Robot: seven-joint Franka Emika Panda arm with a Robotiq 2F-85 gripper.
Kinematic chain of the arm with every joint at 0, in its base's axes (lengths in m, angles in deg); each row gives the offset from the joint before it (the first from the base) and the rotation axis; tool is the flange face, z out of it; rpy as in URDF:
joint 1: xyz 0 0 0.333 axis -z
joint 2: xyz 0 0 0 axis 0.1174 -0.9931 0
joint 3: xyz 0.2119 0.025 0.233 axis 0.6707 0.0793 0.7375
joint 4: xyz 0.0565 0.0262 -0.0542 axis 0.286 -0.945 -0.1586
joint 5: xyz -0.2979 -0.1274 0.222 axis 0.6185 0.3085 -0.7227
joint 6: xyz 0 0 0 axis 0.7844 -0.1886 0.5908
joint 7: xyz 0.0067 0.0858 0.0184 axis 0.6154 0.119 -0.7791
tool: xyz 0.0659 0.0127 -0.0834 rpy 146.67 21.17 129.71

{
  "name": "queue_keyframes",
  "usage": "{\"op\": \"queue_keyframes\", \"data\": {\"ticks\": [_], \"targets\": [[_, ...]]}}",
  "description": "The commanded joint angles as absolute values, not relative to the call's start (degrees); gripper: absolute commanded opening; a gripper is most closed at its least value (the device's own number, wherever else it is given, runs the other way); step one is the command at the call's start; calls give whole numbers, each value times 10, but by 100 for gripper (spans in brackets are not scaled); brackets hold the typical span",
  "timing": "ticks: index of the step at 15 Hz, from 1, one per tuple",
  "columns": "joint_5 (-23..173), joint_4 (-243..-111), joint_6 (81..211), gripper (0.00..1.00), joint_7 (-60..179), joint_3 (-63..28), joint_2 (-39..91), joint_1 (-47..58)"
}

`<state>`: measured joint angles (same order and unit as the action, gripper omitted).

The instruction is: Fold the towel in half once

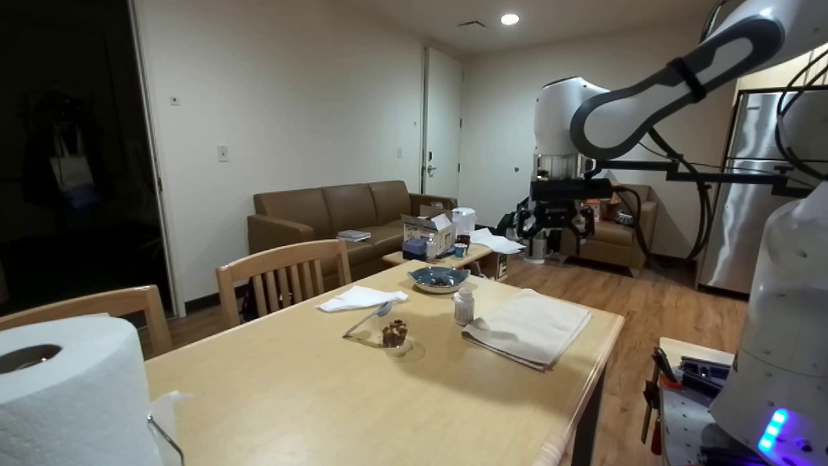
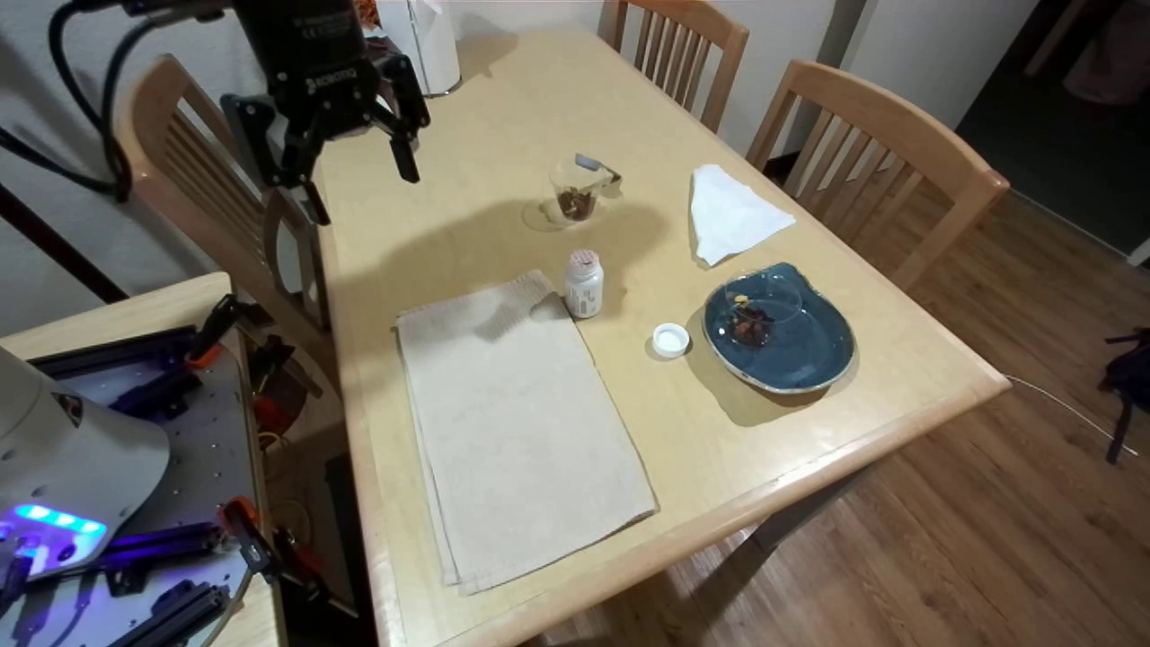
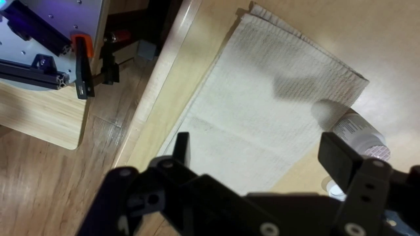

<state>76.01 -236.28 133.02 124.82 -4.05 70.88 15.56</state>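
Note:
The off-white towel lies flat on the wooden table, in layers with its edges slightly offset; it shows in both exterior views (image 1: pixel 530 327) (image 2: pixel 530 440). In the wrist view the towel (image 3: pixel 249 101) fills the middle, with a faint crease across it and a ribbed end at the top. My gripper, seen in both exterior views (image 1: pixel 553 239) (image 2: pixel 364 190), is open and empty, well above the table. In the wrist view its fingers (image 3: pixel 256 147) stand wide apart over the towel without touching it. The gripper body hides the towel's lower end there.
A white bottle (image 2: pixel 584 286) stands against the towel's long side. Nearby are a white cap (image 2: pixel 670 341), a blue dish (image 2: pixel 800 346), a clear cup with food (image 2: pixel 576 199) and a white napkin (image 2: pixel 732 214). A paper roll (image 1: pixel 71 395) stands at the table's far end.

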Motion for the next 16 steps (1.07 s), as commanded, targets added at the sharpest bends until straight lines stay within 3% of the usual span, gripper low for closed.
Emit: {"op": "queue_keyframes", "data": {"ticks": [1, 11, 16], "targets": [[765, -2362, 1329, 100, 1252, -49, 708, 147], [870, -2261, 1115, 100, 1096, -115, 616, 173], [987, -2246, 1123, 100, 1024, -152, 526, 177]]}}
